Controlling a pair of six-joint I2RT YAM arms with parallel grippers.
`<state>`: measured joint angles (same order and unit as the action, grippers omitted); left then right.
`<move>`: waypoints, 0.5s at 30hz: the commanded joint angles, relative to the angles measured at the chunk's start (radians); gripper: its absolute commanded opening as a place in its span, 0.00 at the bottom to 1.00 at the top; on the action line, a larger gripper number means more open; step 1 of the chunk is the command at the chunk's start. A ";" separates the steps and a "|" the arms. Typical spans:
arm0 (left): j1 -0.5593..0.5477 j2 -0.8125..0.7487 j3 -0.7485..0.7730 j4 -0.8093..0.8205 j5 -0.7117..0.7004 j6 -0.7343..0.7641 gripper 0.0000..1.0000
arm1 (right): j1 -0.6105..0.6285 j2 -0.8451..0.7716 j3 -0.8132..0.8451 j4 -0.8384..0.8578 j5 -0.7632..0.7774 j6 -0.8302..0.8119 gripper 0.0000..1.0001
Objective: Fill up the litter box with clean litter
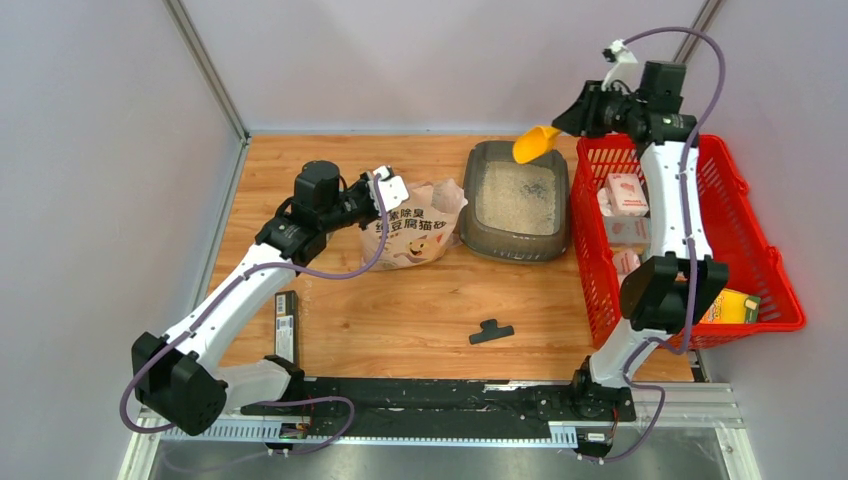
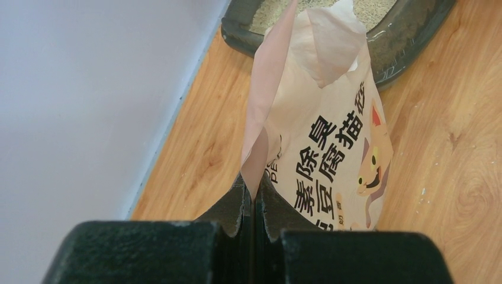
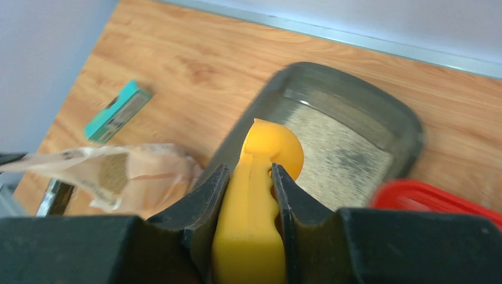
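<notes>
Tray position: the litter box [image 1: 468, 222] sits at the far edge of the surface, right of centre, just beside the red mesh basket [image 1: 772, 262] that occupies the right edge.

- Body: dark grey translucent plastic, rectangular, with rounded corners and sloped walls.
- Contents: clean litter [image 1: 512, 200] covers the floor as pale beige fine granules, with a few darker specks toward the far wall.
- Right wrist view: the rim [image 3: 409, 127] and the granules [image 3: 331, 163] appear blurred.

The left jaws are pressed fully together on a thin fold of the bag [image 2: 319, 160], gripping its film at the edge. The bag [image 1: 415, 236] stands left of the tray, and its torn open top faces the tray wall [image 2: 408, 36].

The right jaws are closed part-way on the handle of the yellow scoop [image 3: 260, 195]. They hold it above the tray – its bowl [image 1: 535, 144] hangs over the far rim.

Markings: the bag is pink-white with a cartoon cat face and bold dark characters, among them "除臭" and "豆腐猫". The small Latin print beside the fold is cut off and unreadable. The cartons in the basket carry print too small to read.

A black T-shaped part [image 1: 491, 331] lies toward the near edge.
</notes>
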<state>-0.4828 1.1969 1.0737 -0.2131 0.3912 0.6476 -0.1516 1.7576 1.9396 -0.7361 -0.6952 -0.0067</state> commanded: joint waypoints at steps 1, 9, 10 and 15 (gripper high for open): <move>-0.010 -0.079 0.037 0.169 0.078 -0.025 0.00 | 0.116 -0.087 0.070 0.031 -0.138 0.035 0.00; -0.011 -0.072 0.029 0.181 0.075 -0.043 0.00 | 0.369 -0.141 0.056 -0.117 -0.130 -0.143 0.00; -0.011 -0.072 0.026 0.181 0.075 -0.043 0.00 | 0.380 -0.142 0.053 -0.126 -0.129 -0.154 0.00; -0.010 -0.082 0.015 0.187 0.067 -0.052 0.00 | 0.431 -0.123 0.068 -0.198 -0.096 -0.245 0.00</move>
<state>-0.4828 1.1893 1.0664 -0.2111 0.3954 0.6243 0.2653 1.6367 1.9606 -0.8639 -0.8169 -0.1368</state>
